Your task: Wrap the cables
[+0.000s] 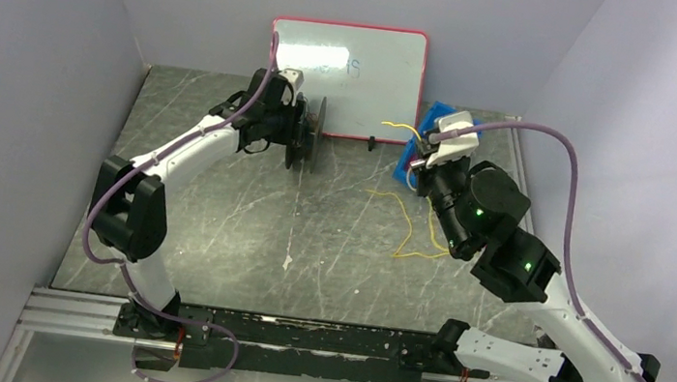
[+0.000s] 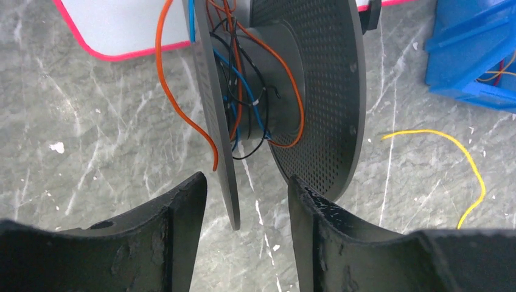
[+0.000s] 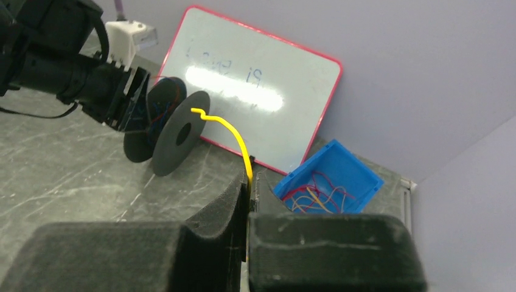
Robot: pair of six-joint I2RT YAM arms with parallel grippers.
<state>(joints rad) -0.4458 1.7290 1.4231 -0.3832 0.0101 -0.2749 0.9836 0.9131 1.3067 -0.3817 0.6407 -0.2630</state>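
Right gripper (image 3: 251, 194): pads closed tight on yellow cable (image 3: 234, 132); free end rises out of the pinch and curls left toward spool (image 3: 179, 132).
Left gripper (image 2: 246, 188): fingers spread wide, rim of spool's near flange sits in the gap, no visible contact on either side.
Spool body: black, perforated flanges, flanges vertical, in front of whiteboard (image 1: 367, 87); well apart from the right arm's fingers.
Hub: orange, blue and black wires wrapped loosely; orange cable (image 2: 182, 115) tail hangs outside the near flange.
Yellow slack: loops on table (image 1: 212, 234) under the right wrist.
Blue bin (image 3: 341, 170): at whiteboard's right corner, red and yellow cables (image 3: 313, 196) tangled inside.
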